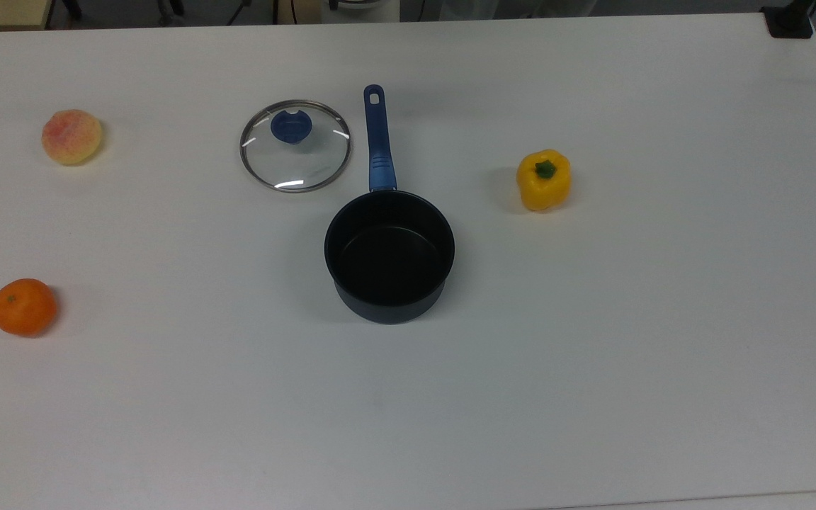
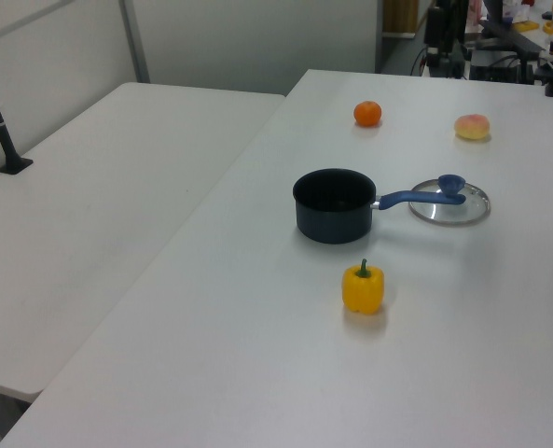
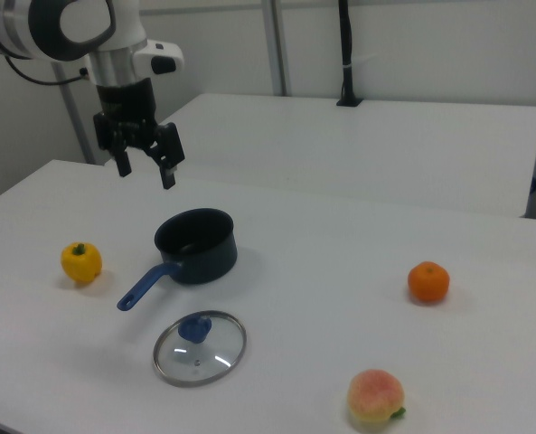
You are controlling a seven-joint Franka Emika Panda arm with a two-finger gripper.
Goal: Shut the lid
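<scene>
— Where is the lid point(image 1: 295, 146) found?
— It is seen flat on the white tabletop point(image 1: 592, 340), knob up, just beside the blue handle of the saucepan point(image 1: 389, 255), on the top view's left of that handle. The pan is uncovered.

— And the hand point(image 3: 144, 168)?
— In the right view it is held in the air above the tabletop, beyond the saucepan, fingers spread wide with nothing between them. A yellow pepper point(image 1: 544, 180), an orange point(image 1: 23, 307) and a peach point(image 1: 71, 137) are set well apart from the pan.

White arm, black claw point(image 3: 145, 166)
</scene>
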